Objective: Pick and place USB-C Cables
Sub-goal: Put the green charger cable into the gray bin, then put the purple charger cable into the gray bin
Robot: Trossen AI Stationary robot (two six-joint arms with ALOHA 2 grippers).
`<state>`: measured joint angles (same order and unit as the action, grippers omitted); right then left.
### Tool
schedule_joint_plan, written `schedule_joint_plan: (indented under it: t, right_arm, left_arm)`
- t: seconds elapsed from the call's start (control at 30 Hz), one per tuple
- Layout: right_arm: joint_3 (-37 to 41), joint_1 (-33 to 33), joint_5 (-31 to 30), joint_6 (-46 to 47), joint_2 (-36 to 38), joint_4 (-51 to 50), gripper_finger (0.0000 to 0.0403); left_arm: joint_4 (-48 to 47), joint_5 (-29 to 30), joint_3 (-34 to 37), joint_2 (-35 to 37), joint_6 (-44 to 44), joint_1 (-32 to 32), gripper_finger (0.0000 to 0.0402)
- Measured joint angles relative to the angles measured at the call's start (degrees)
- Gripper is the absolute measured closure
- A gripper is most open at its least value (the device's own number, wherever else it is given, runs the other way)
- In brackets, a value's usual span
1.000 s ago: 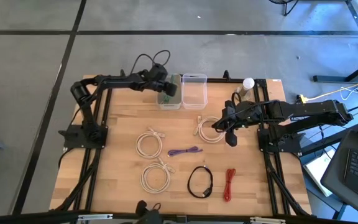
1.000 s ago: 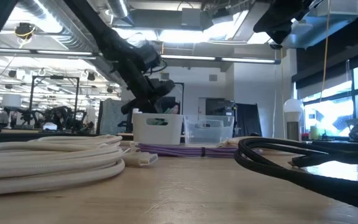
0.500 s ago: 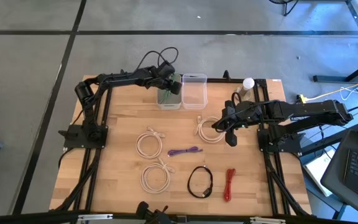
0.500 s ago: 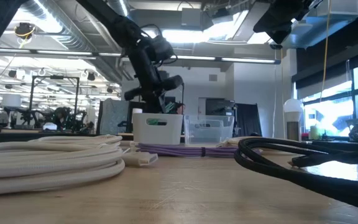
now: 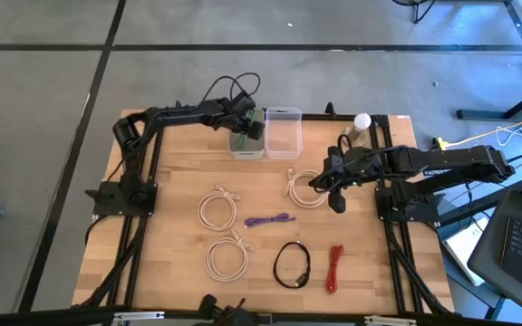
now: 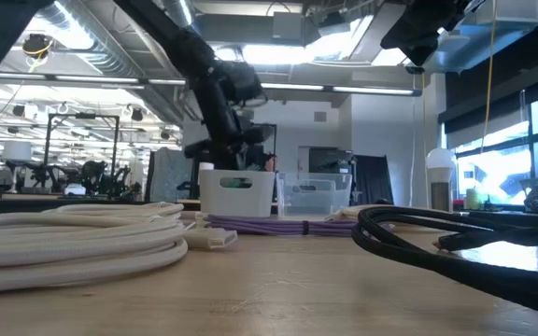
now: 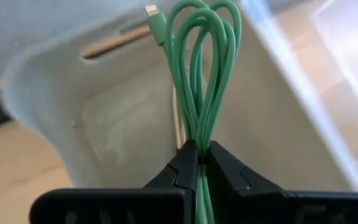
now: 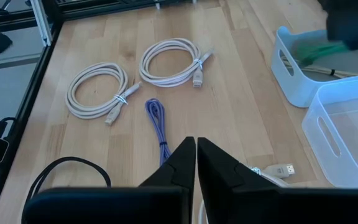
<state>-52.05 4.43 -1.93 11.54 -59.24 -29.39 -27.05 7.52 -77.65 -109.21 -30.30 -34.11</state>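
Green cable (image 7: pixel 202 81): you had a thin folded bundle, loops up, plug at the tip, clamped in the left claw (image 7: pixel 199 163) above the white bin (image 7: pixel 114 130).
Left claw: reached out over that bin at the surface's (image 5: pixel 175 244) far edge.
Right claw (image 8: pixel 196 162): fingers together, empty, hovering near a cream coil (image 5: pixel 306 189).
Clear bin (image 5: pixel 283 132): beside the white one; you could see nothing in it.
Other cables: three cream coils (image 5: pixel 217 209), purple (image 5: pixel 270 220), black (image 5: pixel 292 264), red (image 5: pixel 334 268) lay on the surface.

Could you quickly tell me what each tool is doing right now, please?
Left tool: shut on the green cable, over the white bin.
Right tool: shut, holding nothing, above the table.
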Motion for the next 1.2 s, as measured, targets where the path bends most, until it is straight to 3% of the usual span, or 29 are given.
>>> schedule_joint_plan:
  t: [0.37, 0.7, 0.9, 1.03, 1.2]
  right_arm:
    - [0.0, 0.0, 0.0, -0.2, 0.0, 0.0, 0.0382]
    - [0.0, 0.0, 0.0, -1.3, 0.0, -0.1, 0.0382]
    - [0.0, 0.0, 0.0, -1.2, 0.0, -1.6, 0.0382]
    - [0.0, 0.0, 0.2, -1.1, 0.0, -3.7, 0.0382]
    - [0.0, 0.9, 9.7, 0.0, -0.6, -4.2, 0.0382]
  left_arm:
    - [0.7, -6.0, 0.0, -6.4, 1.4, -0.8, 0.0381]
    - [-1.0, -7.4, -3.1, -5.8, 7.5, -0.9, 0.0269]
    - [-14.3, -7.7, -12.1, -5.8, 9.3, -1.3, 0.0226]
    - [-25.1, -14.1, -19.5, -5.0, 11.1, -0.8, 0.0218]
    - [-28.2, -15.4, -21.7, 2.0, 15.1, 4.5, 0.0218]
